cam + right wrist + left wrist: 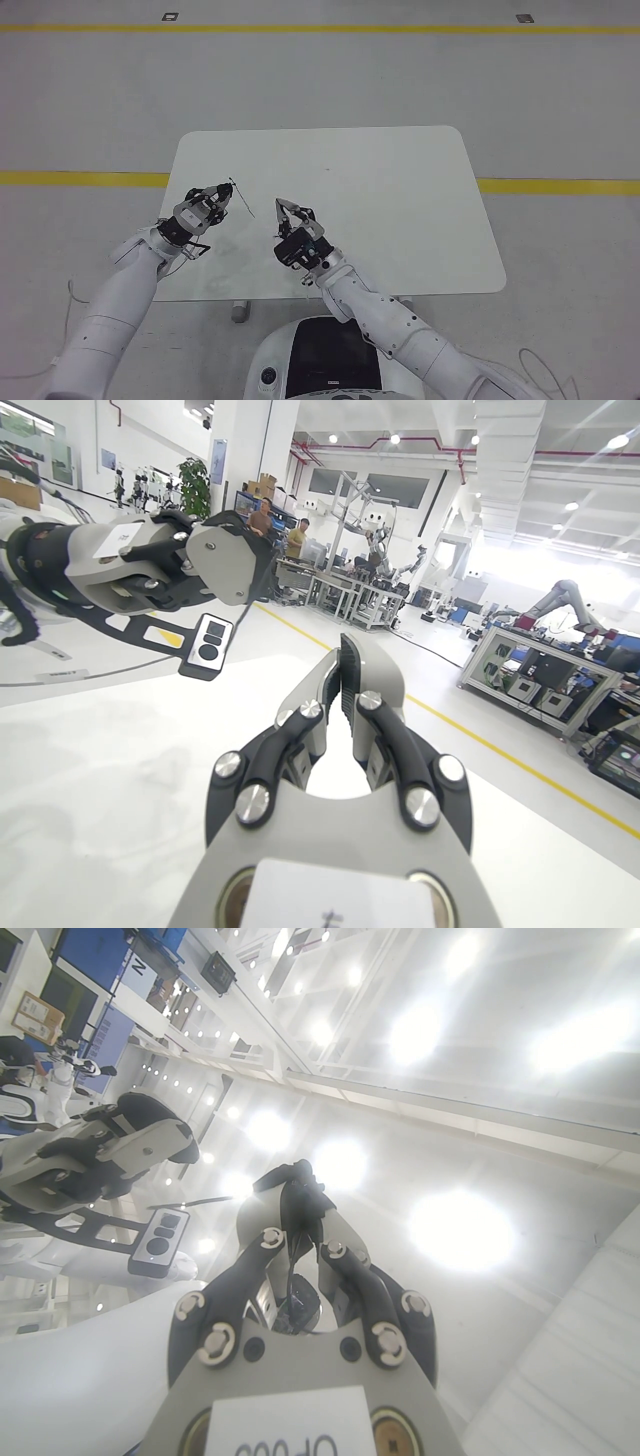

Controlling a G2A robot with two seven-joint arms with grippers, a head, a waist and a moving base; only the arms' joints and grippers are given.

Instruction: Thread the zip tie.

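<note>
A thin black zip tie (pixel 241 198) sticks out over the white table (pixel 400 180), and my left gripper (pixel 222 195) is shut on it at the table's left part. In the left wrist view the fingers of the left gripper (pixel 295 1188) are pinched on the black tie (pixel 300 1213). My right gripper (pixel 281 204) hovers a short way to the right of the tie, apart from it. In the right wrist view the right gripper (pixel 341 660) is shut with nothing visible between its pads. Beyond it are the left gripper (pixel 257 560) and the hanging tie (pixel 247 607).
The table top around both grippers is bare, with its near edge (pixel 300 296) close under the arms. Yellow floor lines (pixel 560 186) run beside and behind the table. Workbenches (pixel 540 680) stand far off in the room.
</note>
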